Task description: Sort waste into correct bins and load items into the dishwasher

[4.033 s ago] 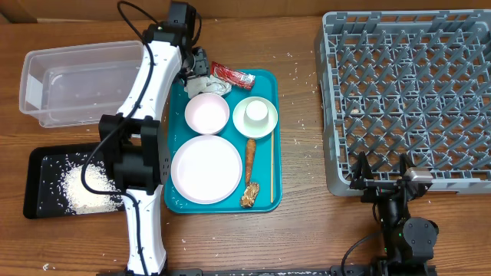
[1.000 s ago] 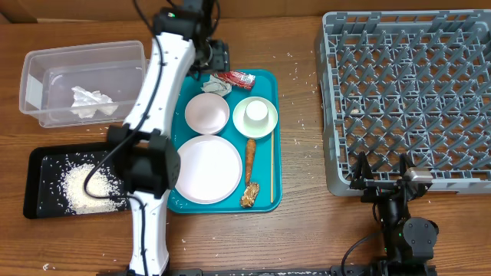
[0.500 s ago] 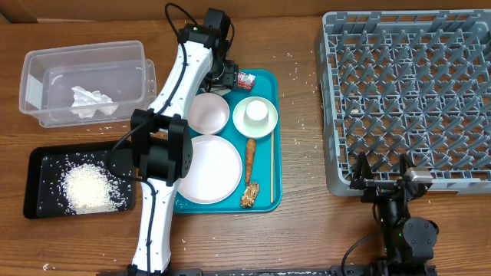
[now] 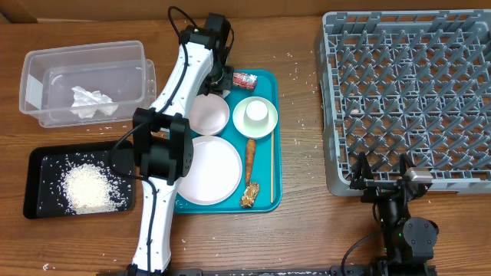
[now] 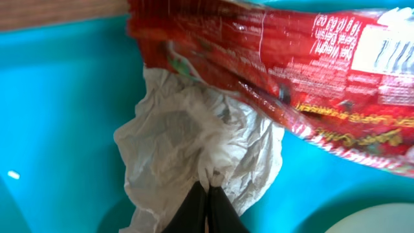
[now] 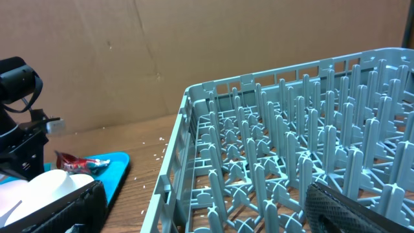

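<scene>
In the left wrist view a crumpled white napkin (image 5: 187, 142) lies on the teal tray (image 5: 58, 97), partly under the red shiny snack wrapper (image 5: 291, 65). My left gripper (image 5: 208, 188) is shut, with a fold of this napkin pinched at its tips. From overhead the left gripper (image 4: 218, 78) sits at the tray's back edge, just left of the wrapper (image 4: 244, 78). Another napkin (image 4: 92, 100) lies in the clear tub (image 4: 46, 65). My right gripper (image 4: 381, 182) stands open at the near edge of the grey dish rack (image 4: 414, 92), holding nothing.
On the teal tray (image 4: 265, 195) are a plate (image 4: 205, 169), a bowl (image 4: 207, 113), a cup in a second bowl (image 4: 255, 113), a carrot (image 4: 250, 156), a brown scrap (image 4: 248, 195) and a thin stick (image 4: 271, 165). Rice (image 4: 84, 188) lies in the black tray (image 4: 38, 161).
My left arm has swung from behind the tray down onto the napkin beside the wrapper, and its jaws have closed on it. The right arm has not moved.
</scene>
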